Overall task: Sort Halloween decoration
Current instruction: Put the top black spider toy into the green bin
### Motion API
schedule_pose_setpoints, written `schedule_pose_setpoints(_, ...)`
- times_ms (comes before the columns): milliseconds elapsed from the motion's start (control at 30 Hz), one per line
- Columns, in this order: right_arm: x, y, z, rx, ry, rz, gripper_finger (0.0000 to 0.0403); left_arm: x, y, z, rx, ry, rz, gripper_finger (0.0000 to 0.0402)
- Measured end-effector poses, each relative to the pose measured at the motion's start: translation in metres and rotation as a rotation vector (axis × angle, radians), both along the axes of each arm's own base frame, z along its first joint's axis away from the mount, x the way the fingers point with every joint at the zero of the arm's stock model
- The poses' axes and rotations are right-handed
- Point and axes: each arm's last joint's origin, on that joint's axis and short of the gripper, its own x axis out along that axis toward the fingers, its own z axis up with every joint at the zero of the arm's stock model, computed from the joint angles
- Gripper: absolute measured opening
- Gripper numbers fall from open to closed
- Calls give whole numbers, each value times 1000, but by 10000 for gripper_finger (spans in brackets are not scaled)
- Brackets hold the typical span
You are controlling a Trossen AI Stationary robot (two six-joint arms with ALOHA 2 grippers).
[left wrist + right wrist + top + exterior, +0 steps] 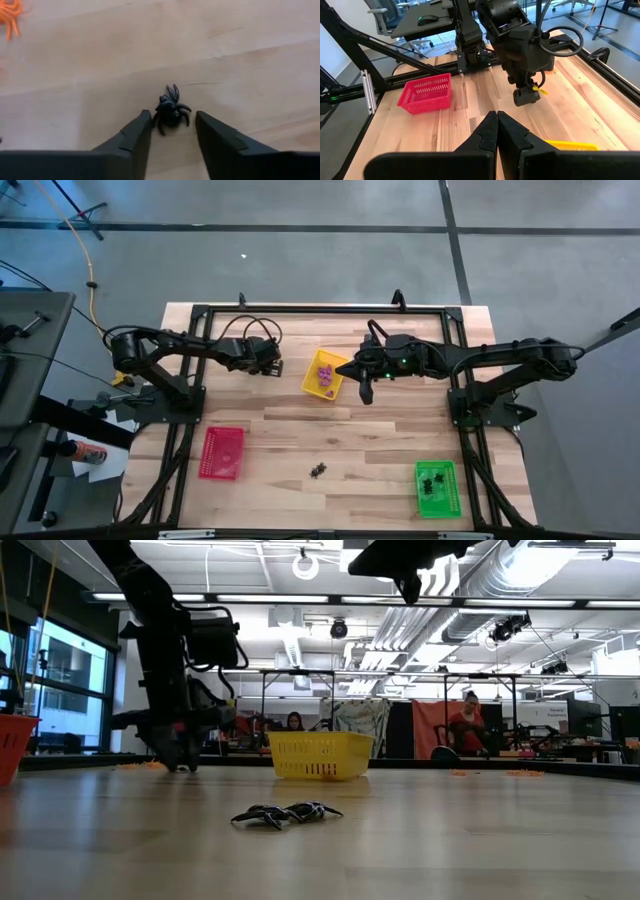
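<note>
A tiny black plastic spider lies on the bare table between the left gripper's part-open jaws, not yet pinched; it looks featherlight with probably springy legs, so squeeze its round body, while the right gripper hangs shut, empty.

From table level I see two black spiders lying touching each other on the wood table, nearest me. Behind them stands the yellow tray. The left gripper is down at the tabletop beside it; I can't tell its fingers. The right gripper hangs high above. A red tray shows at the edge. Two people sit beyond.
</note>
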Motion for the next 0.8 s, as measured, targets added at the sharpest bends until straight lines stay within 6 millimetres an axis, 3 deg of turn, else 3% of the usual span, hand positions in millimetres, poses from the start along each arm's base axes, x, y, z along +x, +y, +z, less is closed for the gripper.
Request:
schedule_pose_setpoints(300,0,0,-1,0,7,0,0,2,0,2,5,-13,-42,37)
schedule_pose_setpoints(800,0,0,-1,0,8,1,0,-2,-1,20,42,-67,-105,6)
